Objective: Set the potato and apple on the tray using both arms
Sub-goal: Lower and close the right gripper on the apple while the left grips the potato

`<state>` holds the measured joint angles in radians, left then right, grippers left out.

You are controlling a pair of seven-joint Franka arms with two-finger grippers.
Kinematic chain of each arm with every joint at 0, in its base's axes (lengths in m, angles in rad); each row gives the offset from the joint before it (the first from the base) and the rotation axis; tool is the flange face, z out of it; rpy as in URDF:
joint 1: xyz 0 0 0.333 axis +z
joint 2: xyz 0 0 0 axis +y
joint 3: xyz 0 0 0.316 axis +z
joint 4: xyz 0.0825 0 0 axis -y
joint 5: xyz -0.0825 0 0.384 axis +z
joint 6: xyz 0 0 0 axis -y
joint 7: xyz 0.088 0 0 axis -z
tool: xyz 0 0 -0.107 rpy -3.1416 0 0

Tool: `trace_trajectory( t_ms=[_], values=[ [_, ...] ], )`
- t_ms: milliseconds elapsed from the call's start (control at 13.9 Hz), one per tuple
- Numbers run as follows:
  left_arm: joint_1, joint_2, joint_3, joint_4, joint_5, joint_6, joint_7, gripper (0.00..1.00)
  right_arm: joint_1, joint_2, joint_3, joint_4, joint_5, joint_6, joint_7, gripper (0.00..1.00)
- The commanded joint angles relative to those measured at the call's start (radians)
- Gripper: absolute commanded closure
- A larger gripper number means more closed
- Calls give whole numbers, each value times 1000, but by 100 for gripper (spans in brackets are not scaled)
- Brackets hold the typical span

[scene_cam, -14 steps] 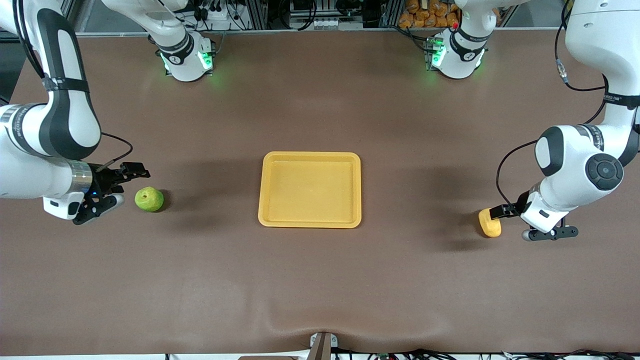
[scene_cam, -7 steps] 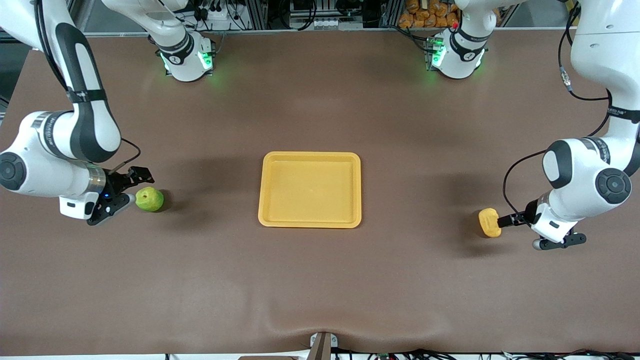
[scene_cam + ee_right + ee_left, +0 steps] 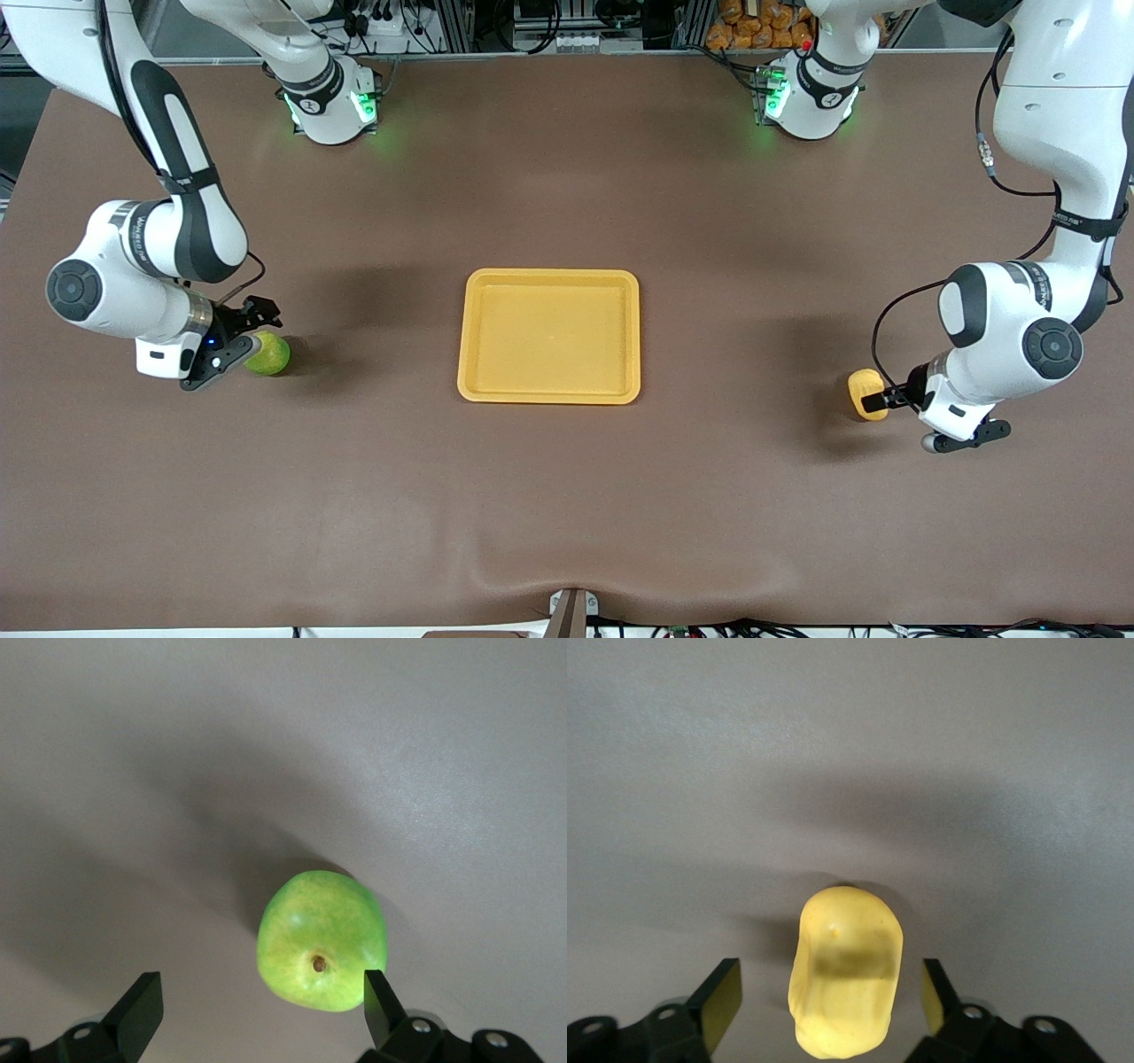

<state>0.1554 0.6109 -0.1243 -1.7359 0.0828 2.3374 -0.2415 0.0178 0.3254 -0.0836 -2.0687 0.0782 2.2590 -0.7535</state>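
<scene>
Front view had the tray (image 3: 549,336) sitting empty mid-table, with one item well apart from it at each end. The apple (image 3: 269,354) was out toward the right arm's end, the potato (image 3: 865,391) toward the left arm's end, both resting on the brown table (image 3: 567,496) about level with the tray's nearer edge. So each arm was clearly the closer one for its own item, no crossing needed.

The right gripper (image 3: 241,335) was still coming down toward the apple with its fingers spread wide. In the right wrist view the apple (image 3: 322,940) sat off-centre, partly behind the right-hand finger, not touched yet, with its stem dimple facing the camera. It's round, so there's no long axis to worry about.

The left gripper (image 3: 895,398) was low at the potato. In the left wrist view the potato (image 3: 847,971) lay between the fingers (image 3: 722,1001) with its long axis running along the reach direction, so the jaws crossed its narrow width. Gaps showed on both sides, so the fingers were apart with nothing gripped yet.
</scene>
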Motion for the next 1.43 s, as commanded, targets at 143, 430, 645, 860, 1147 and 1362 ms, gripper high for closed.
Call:
trace_trajectory(
  t_ms=[143, 430, 645, 860, 1147, 1362],
  values=[
    [-5, 18, -3, 12, -17, 2, -24, 19, -13, -11, 2, -100, -12, 163, -102, 0],
    [-7, 21, -3, 7, -18, 2, -27, 21, -13, 18, 2, -103, -12, 198, -139, 0],
    [-7, 27, -5, 6, -17, 2, -27, 26, -35, 52, 2, -102, -12, 253, -197, 0],
    [-7, 32, -5, 2, -17, 2, -27, 34, -48, 79, 2, -102, -12, 294, -233, 0],
    [-8, 32, -5, -2, -17, 2, -25, 66, -52, 83, 4, -102, -12, 295, -233, 0],
    [-22, 32, -5, -2, -17, -6, -25, 92, -52, 84, 4, -100, -12, 295, -233, 2]
  ],
)
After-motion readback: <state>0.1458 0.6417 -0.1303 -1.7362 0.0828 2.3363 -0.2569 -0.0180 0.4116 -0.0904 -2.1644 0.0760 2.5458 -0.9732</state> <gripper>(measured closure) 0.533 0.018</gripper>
